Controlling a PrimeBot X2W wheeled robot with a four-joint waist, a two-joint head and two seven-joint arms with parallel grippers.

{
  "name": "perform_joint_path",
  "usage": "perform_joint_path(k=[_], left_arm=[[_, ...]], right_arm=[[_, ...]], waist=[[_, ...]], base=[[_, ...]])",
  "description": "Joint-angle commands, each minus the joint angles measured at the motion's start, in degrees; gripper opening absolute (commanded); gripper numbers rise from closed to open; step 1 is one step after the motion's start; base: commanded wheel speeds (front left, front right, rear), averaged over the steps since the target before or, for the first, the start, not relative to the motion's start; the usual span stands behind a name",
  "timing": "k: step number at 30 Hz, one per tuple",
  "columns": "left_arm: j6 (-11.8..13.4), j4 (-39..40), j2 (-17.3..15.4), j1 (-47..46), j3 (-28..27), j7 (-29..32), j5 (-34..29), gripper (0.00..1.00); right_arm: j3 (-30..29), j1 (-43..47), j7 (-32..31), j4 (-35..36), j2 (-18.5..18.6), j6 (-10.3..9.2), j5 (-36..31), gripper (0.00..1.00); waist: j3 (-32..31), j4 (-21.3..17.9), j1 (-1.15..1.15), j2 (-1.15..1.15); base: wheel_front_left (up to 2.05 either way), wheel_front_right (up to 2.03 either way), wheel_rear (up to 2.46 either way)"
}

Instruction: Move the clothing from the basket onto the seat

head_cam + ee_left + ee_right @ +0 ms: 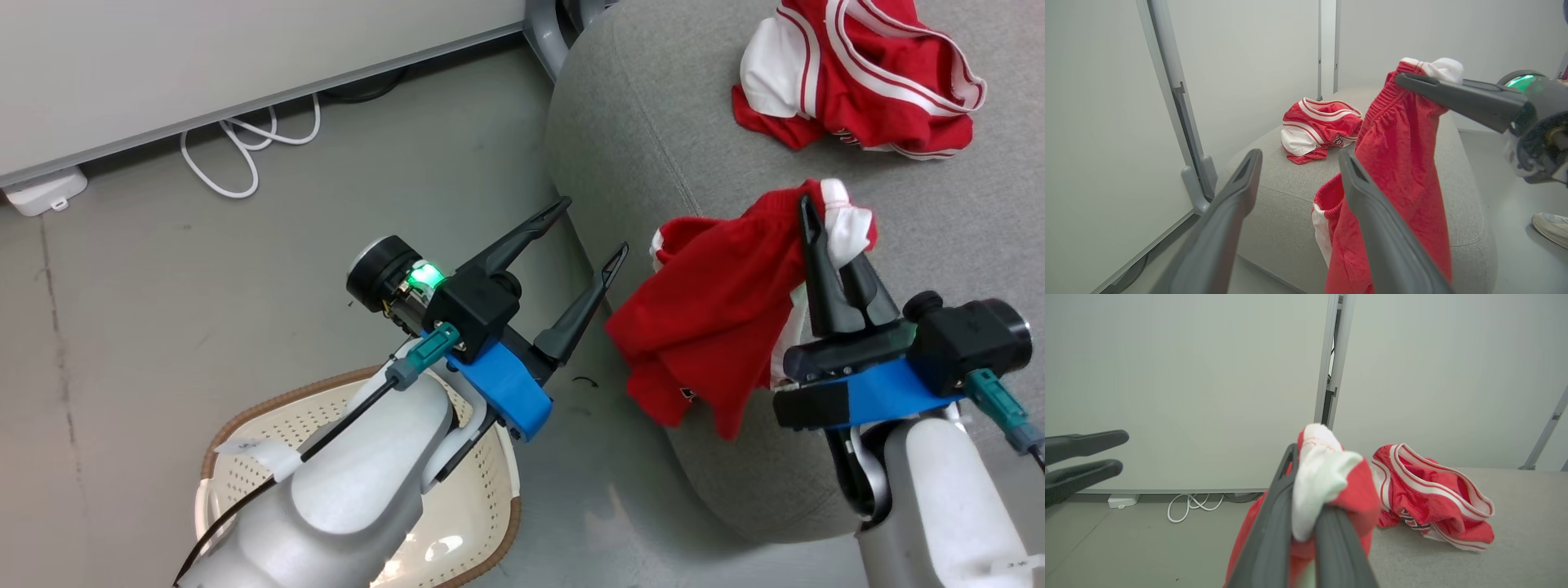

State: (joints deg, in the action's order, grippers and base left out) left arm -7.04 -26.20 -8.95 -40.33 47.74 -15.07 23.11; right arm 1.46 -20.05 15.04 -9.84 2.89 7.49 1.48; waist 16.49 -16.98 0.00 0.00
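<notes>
My right gripper is shut on the white-trimmed waistband of a red garment, which hangs over the rounded edge of the grey sofa. The same gripper pinches the bunched cloth. A second red garment with white stripes lies crumpled on the seat further back. My left gripper is open and holds nothing, in the air over the floor left of the sofa. The cream basket sits under my left forearm, which hides much of it.
A looped white cable and a small white box lie on the grey floor by the wall panel. A grey metal post foot stands at the sofa's far corner. A person's shoe is on the floor beyond the sofa.
</notes>
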Motion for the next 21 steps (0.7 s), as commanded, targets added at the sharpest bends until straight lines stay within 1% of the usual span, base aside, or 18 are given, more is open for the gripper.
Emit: perform_joint_path(k=[1, 6, 10, 15, 21], left_arm=[[0.4, 0.3, -0.5, 0.1, -0.4, -0.2, -0.3, 1.0], [0.9, 1.2, -1.2, -0.2, -1.2, -0.2, -0.9, 1.0], [1.2, 2.2, -2.0, -1.2, -1.7, -0.2, -1.7, 1.0], [1.4, 3.2, -3.3, -3.0, -1.9, -0.1, -2.6, 1.0], [1.4, 4.6, -4.7, -5.8, -2.3, 0.1, -3.6, 1.0]], right_arm=[[-0.3, -1.2, 0.2, 1.4, 0.0, 0.01, -0.5, 0.0], [-1.7, -4.4, 0.2, 5.1, 0.0, 0.02, -0.4, 0.0], [-3.1, -9.8, 0.2, 6.9, 1.3, 0.01, -0.4, 0.0], [-5.8, -19.2, 0.2, 8.0, 4.6, 0.01, -0.4, 0.0], [-12.0, -30.8, 0.2, 9.7, 9.4, 0.01, -1.1, 0.0]], waist=[[0.2, 0.3, 0.0, 0.0], [2.1, 1.1, 0.0, 0.0], [4.9, 1.5, 0.0, 0.0], [10.1, 2.2, 0.0, 0.0], [16.8, 3.1, 0.0, 0.0]], base=[[0.0, 0.0, 0.0], [0.0, 0.0, 0.0], [0.0, 0.0, 0.0], [0.0, 0.0, 0.0], [0.0, 0.0, 0.0]])
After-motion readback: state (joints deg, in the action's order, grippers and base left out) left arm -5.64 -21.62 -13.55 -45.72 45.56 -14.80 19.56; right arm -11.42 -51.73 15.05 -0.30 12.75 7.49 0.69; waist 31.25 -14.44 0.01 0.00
